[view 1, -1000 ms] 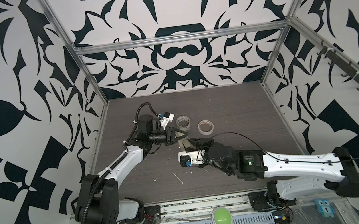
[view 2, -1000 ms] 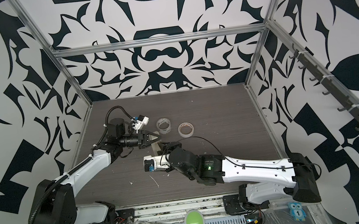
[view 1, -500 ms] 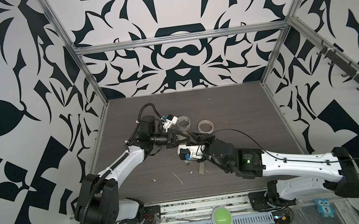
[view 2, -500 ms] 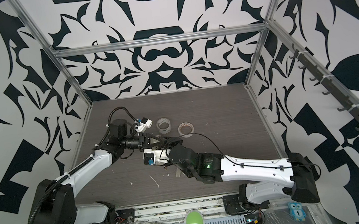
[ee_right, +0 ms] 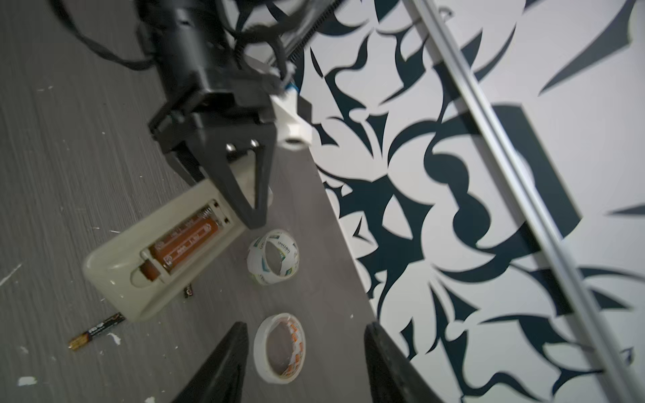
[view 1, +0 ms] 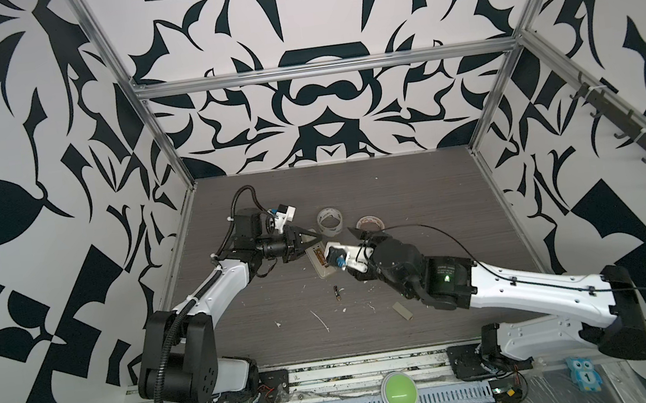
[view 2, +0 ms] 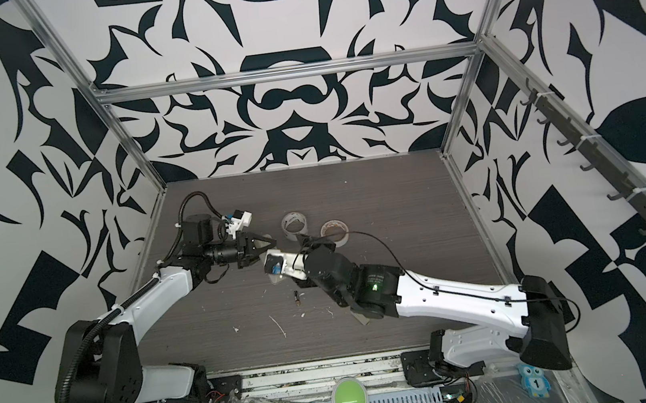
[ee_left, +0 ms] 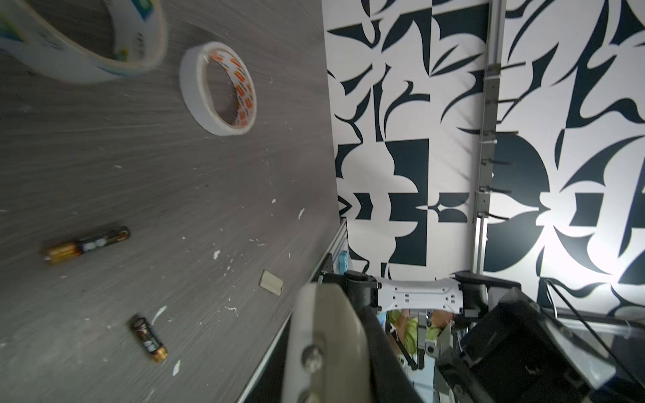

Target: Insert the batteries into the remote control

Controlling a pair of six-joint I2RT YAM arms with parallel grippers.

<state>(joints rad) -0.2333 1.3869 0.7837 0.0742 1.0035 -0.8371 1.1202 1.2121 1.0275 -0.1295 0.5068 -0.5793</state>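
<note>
The remote control (ee_right: 118, 279) is held back-up above the table (view 1: 417, 199), compartment open, and shows in a top view (view 1: 325, 272) too. No battery sits in the compartment. One battery (ee_right: 96, 329) lies loose by the remote's end, also seen from above (view 1: 336, 293) (view 2: 296, 298). The left wrist view shows two loose batteries (ee_left: 87, 244) (ee_left: 148, 338). My left gripper (view 1: 319, 236) (view 2: 274, 240) (ee_right: 253, 221) is closed on the remote's far end, holding it. My right gripper (ee_right: 305, 328) (view 1: 365, 233) hovers open and empty over a tape roll.
Two tape rolls stand behind the remote, one white (view 1: 330, 221) (ee_right: 274, 256) and one with orange print (view 1: 370, 222) (ee_right: 279, 343) (ee_left: 218, 87). A small beige cover piece (view 1: 402, 310) (ee_left: 270, 282) lies near the right arm. White flecks dot the table front.
My right gripper has lifted away from the remote toward the tape rolls and its jaws have spread wider. The left gripper has kept hold of the remote and shifted a little to the left.
</note>
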